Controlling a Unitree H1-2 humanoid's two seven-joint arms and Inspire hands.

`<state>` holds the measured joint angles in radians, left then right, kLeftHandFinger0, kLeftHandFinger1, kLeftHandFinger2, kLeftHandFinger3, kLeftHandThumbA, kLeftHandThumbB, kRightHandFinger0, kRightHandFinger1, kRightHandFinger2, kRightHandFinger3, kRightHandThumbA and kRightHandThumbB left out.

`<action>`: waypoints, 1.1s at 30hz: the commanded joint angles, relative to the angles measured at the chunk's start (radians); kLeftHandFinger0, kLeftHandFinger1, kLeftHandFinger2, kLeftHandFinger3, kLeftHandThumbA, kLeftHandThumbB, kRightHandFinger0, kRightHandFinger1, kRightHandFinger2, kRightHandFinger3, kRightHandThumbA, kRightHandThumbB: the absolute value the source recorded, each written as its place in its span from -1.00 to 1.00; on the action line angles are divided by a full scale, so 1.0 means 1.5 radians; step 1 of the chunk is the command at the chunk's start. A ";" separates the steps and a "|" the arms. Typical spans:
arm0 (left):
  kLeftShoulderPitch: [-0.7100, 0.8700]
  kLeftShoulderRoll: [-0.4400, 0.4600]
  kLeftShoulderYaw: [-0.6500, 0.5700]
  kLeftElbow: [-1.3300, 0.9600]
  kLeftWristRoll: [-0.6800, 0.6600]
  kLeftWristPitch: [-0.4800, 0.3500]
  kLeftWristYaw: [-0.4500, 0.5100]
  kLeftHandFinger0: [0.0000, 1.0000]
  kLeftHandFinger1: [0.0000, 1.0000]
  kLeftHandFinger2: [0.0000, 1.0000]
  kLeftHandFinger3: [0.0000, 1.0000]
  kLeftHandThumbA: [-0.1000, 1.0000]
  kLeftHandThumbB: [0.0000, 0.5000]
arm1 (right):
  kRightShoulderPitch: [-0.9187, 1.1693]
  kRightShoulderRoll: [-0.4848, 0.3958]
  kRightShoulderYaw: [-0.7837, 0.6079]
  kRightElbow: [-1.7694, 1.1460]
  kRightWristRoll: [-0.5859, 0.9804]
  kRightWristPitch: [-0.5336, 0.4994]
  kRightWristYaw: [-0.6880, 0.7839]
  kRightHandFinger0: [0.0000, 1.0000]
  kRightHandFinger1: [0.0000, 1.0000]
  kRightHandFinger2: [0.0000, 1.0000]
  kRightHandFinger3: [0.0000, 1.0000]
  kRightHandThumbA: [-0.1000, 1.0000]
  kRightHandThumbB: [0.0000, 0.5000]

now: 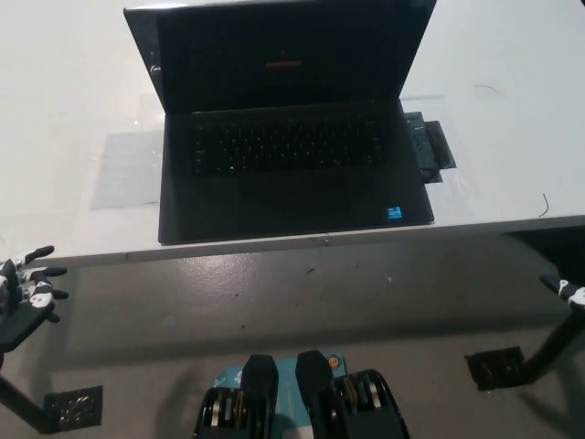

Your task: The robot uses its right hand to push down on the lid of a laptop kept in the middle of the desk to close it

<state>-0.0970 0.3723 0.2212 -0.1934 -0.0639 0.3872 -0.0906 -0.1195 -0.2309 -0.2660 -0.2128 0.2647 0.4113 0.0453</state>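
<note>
A black laptop [283, 155] lies open in the middle of the white desk [64, 110], its dark screen [279, 50] leaning back toward the far side and its keyboard facing me. My black and white left hand [27, 282] rests low at the left, below the desk's front edge, with its fingers spread and nothing in them. Only a small piece of my black right hand [567, 293] shows at the right edge, also below the desk edge and well away from the laptop. Its fingers are too cut off to read.
A black patch [430, 151] sits on the desk just right of the laptop, and a faint clear rectangle [128, 169] lies to its left. Desk feet [498, 368] stand on the grey floor beneath the front edge [320, 240].
</note>
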 commanded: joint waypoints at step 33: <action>-0.021 0.022 0.000 -0.025 -0.010 0.018 -0.013 -0.18 0.04 0.32 0.56 -0.50 -0.99 | -0.563 -0.150 0.237 0.151 -0.073 -0.005 0.015 1.00 1.00 0.97 1.00 1.00 0.23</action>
<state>-0.1062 0.3731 0.2236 -0.1988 -0.0761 0.4193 -0.0923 -0.8638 -0.4619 0.0676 -0.0164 0.2167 0.4666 0.0155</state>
